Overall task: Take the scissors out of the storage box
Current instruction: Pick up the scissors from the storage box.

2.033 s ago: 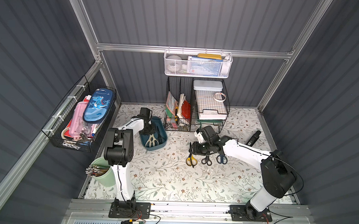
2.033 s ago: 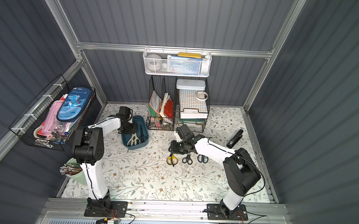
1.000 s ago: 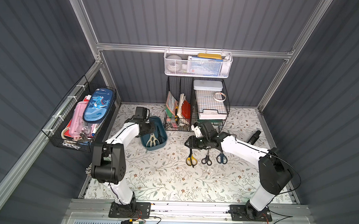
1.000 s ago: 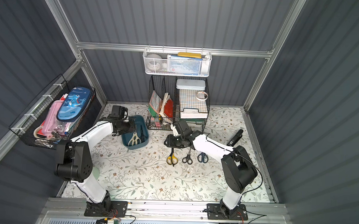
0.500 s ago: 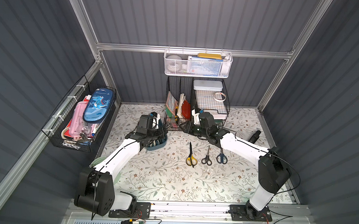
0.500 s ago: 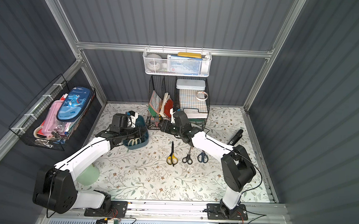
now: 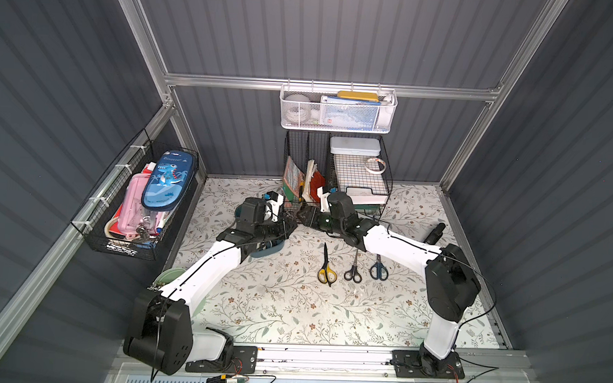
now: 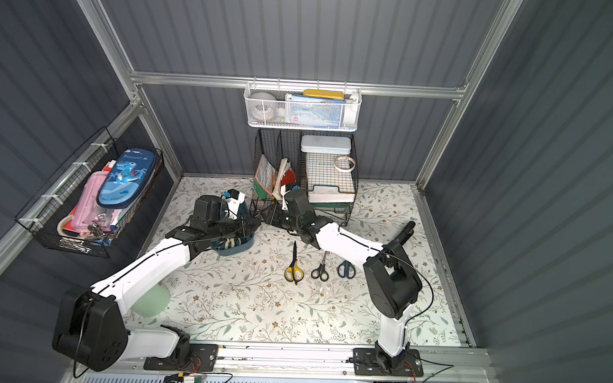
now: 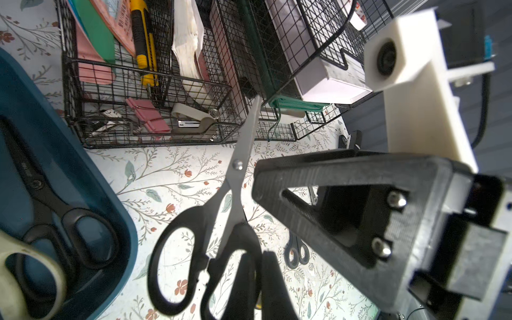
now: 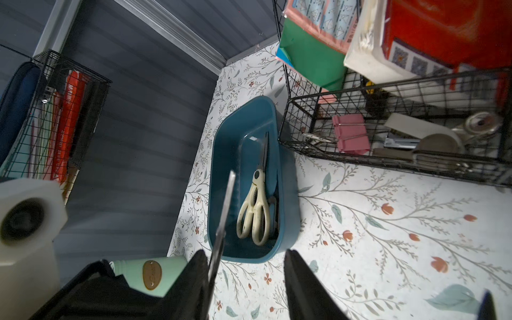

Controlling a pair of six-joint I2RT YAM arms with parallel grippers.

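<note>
My left gripper (image 9: pixel 259 257) is shut on one handle ring of black-handled scissors (image 9: pixel 221 221), held in the air between the teal storage box (image 10: pixel 241 122) and the wire basket. Their blade (image 10: pixel 224 210) points into my right gripper (image 10: pixel 245 252), which is open; the blade runs along one finger. In both top views the two grippers (image 7: pixel 289 224) (image 7: pixel 302 215) meet tip to tip. Cream-handled scissors (image 10: pixel 256 210) and black scissors (image 9: pixel 55 210) lie in the box (image 8: pixel 235 249). Yellow-handled (image 7: pixel 327 269), small black (image 7: pixel 353 270) and blue-handled scissors (image 7: pixel 379 270) lie on the table.
Black wire baskets (image 7: pixel 334 186) with papers, clips and a stapler stand just behind the grippers. A mint green cup (image 8: pixel 151 299) lies under the left arm. A wire basket with pencil cases (image 7: pixel 142 205) hangs on the left wall, a white mesh basket (image 7: pixel 338 111) on the back wall.
The left arm has lifted the black-handled scissors out of the box and swung right. The right gripper has left the three pairs on the table and come to the blade.
</note>
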